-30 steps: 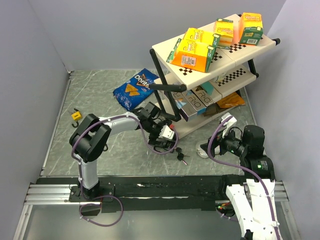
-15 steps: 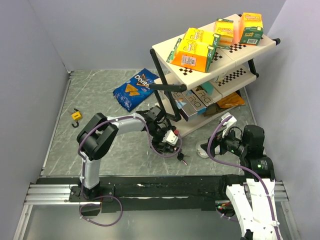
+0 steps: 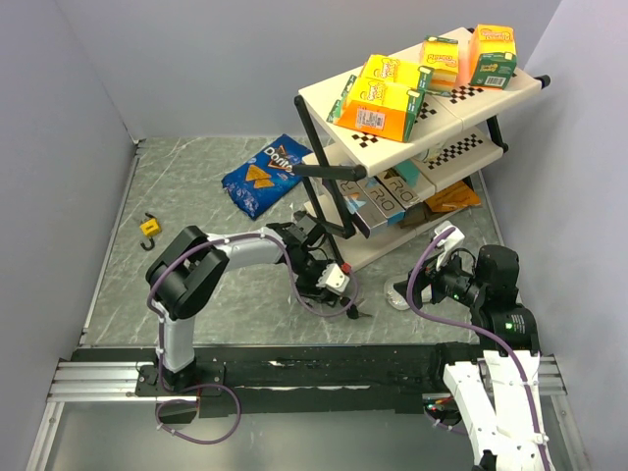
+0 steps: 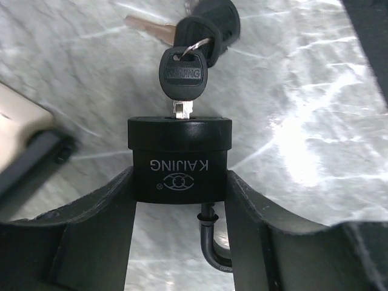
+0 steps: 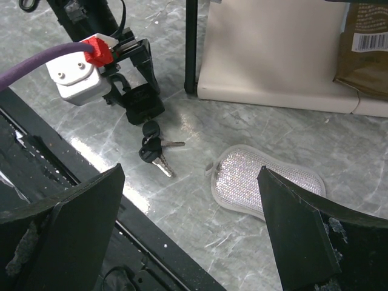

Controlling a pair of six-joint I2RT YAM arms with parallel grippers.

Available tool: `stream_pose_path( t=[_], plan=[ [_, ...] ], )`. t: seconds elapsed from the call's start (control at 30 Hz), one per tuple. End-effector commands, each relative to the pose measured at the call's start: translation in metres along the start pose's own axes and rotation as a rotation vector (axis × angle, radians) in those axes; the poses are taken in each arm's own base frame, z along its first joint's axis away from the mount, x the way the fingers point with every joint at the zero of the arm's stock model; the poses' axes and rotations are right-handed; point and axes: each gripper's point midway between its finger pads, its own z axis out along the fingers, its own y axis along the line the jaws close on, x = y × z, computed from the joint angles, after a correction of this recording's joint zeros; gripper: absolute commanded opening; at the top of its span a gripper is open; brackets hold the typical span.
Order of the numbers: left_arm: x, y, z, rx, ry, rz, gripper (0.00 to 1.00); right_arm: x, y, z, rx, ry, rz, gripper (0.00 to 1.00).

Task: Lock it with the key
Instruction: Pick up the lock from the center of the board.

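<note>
On the desk (image 4: pixel 315 121), at seven o'clock from the shelf rack (image 3: pixel 316 96), the padlock (image 4: pixel 179 160) sat pinched in the left claw (image 4: pixel 179 182), key (image 4: pixel 183 74) seated at twelve (spare keys (image 4: pixel 212 21) ringed on). It looked heavy, rigid and slick; the key's head seemed the place to grip. The right claw (image 5: pixel 189 182) stood spread.

- We see the left arm (image 3: pixel 245 244), bolted to the base rail (image 3: pixel 324 373): black joints, white links, looping purple cable (image 5: pixel 30 65).
- Left end effector (image 4: pixel 179 182): white block (image 5: pixel 76 76), red plug (image 5: pixel 97 48).
- Right arm (image 3: pixel 491 289), same rail: alike.
</note>
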Motion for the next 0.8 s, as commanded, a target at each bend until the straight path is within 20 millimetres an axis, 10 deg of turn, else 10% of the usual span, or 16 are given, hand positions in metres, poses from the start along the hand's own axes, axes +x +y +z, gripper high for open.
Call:
stream_pose_path(
  t=[0.0, 0.37, 0.77],
  plan=[
    [-0.007, -0.015, -0.006, 0.014, 0.003, -0.089, 0.48, -0.008, 0.002, 0.0, -0.019, -0.018, -0.01, 1.0],
    [0.004, -0.016, 0.011, 0.025, 0.075, -0.164, 0.69, -0.011, 0.006, -0.001, -0.038, -0.028, 0.003, 1.0],
    [-0.026, -0.03, -0.028, -0.079, 0.015, -0.178, 0.13, -0.03, 0.023, -0.014, -0.085, -0.105, -0.046, 1.0]
  ],
)
